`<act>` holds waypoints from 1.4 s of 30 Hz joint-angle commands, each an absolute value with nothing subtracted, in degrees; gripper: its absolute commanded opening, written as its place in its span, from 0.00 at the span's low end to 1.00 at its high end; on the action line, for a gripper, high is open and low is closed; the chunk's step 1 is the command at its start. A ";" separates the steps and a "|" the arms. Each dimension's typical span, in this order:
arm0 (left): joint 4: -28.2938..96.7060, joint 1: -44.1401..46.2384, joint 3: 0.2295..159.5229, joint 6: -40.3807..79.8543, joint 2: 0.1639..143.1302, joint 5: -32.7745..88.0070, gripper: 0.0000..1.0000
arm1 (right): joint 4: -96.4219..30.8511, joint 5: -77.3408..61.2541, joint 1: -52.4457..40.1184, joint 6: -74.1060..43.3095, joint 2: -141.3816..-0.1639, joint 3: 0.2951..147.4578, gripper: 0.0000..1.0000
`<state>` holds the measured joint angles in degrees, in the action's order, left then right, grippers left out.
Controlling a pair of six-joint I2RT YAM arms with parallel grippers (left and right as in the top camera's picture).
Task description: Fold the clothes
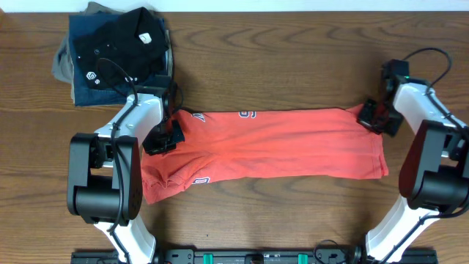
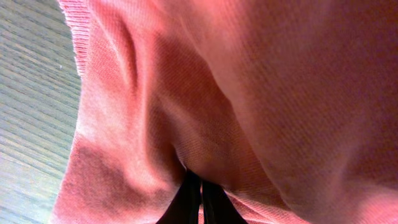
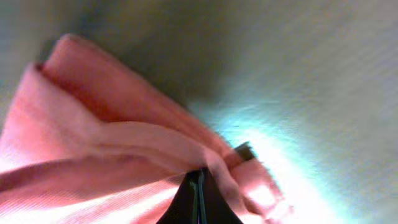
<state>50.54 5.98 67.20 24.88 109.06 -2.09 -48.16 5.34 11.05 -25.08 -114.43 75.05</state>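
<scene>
The red-orange T-shirt (image 1: 286,145) lies across the middle of the wooden table as a long horizontal band, folded over lengthwise, with bits of white lettering showing at its top edge and lower left. My left gripper (image 1: 163,138) is shut on the shirt's left end; in the left wrist view the red cloth (image 2: 205,93) fills the frame above the closed fingers (image 2: 200,196). My right gripper (image 1: 375,116) is shut on the shirt's upper right corner; the right wrist view shows bunched red cloth (image 3: 124,143) pinched at the closed fingertips (image 3: 198,180).
A stack of folded garments sits at the back left: a black shirt with small white logos (image 1: 121,45) on top of blue (image 1: 79,82) and khaki (image 1: 63,64) pieces. Bare wood table (image 1: 293,59) surrounds the shirt.
</scene>
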 commanded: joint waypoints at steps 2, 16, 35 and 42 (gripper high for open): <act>50.57 5.48 66.59 23.57 106.59 -3.05 0.06 | -53.65 8.75 13.91 -25.87 -115.79 80.20 0.01; 57.76 5.48 66.61 23.64 87.13 -3.05 0.96 | -68.42 6.98 17.67 -25.85 -106.41 88.66 0.97; 59.94 5.48 64.55 23.90 86.91 -3.03 0.98 | -45.21 -22.17 24.32 -6.79 -106.50 62.98 0.99; 59.48 5.48 64.55 24.56 86.91 -3.01 0.98 | -45.32 -24.60 23.07 -8.60 -106.50 58.46 0.82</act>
